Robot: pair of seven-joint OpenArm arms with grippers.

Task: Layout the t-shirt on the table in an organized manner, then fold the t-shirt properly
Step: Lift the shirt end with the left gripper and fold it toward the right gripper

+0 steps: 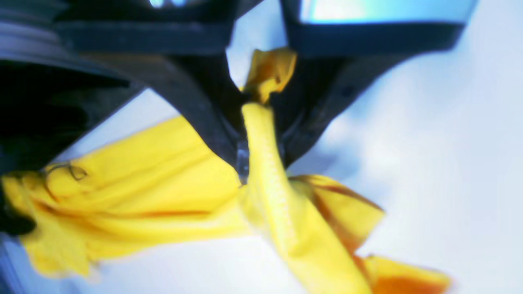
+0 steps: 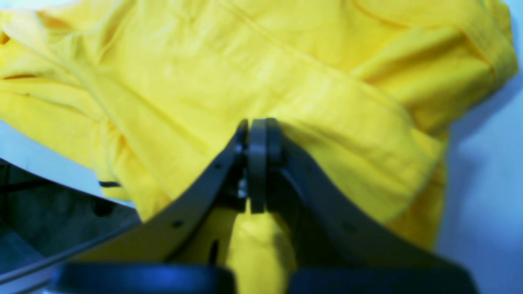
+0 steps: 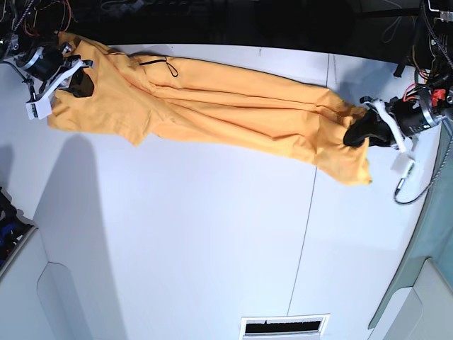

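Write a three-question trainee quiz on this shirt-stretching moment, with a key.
1. True or false: the left gripper is shut on a bunched bit of the t-shirt.
2. How does the t-shirt lie on the table?
A. neatly folded in a square
B. pulled long between the two grippers
C. hanging off the near edge
3. Fill in: in the right wrist view, the right gripper has its jaws ____ against the cloth.

Key: 1 true; 2 B; 3 closed.

Bright, blurred wrist views, fisheye base
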